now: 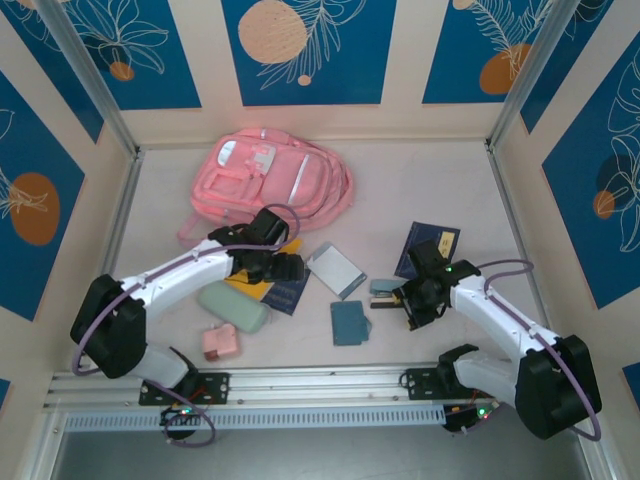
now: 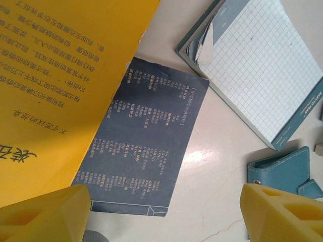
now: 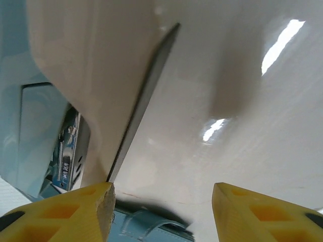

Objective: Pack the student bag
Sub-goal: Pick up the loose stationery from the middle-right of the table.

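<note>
Bag flat on table, far side, left of centre, front pockets up. Long axis roughly left-right; straps trail toward near-left.

My left gripper: wide open, nothing between fingers. Hangs above booklet beside yellow book, just on near side of bag.

My right gripper: well right of bag, fingers part-way apart over glossy pale surface (too close to name). Thin dark edge ends at one fingertip, contact unclear. No grip seen.
</note>
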Robot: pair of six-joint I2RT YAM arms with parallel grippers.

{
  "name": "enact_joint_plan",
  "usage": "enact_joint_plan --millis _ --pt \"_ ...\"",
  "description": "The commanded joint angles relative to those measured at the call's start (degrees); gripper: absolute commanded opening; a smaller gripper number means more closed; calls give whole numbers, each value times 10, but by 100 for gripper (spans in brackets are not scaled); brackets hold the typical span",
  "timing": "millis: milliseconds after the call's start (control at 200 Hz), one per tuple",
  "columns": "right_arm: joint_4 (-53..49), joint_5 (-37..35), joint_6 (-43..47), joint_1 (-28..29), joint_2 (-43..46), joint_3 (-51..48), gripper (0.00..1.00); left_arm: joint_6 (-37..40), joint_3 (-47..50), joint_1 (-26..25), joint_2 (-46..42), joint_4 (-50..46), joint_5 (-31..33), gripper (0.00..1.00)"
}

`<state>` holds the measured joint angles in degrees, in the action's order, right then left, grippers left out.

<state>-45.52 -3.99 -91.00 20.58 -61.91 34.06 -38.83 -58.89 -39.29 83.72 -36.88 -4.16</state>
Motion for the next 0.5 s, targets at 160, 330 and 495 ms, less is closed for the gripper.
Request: enact_joint_plan --millis 160,330,495 --pt "93 24 -36 -23 8 -39 46 7 -16 1 -20 -14 5 78" --pt "79 12 -35 -26 57 -45 38 6 -17 0 -23 -13 7 77" --pt "105 24 -22 -30 57 -44 36 0 -19 1 -19 -10 1 77"
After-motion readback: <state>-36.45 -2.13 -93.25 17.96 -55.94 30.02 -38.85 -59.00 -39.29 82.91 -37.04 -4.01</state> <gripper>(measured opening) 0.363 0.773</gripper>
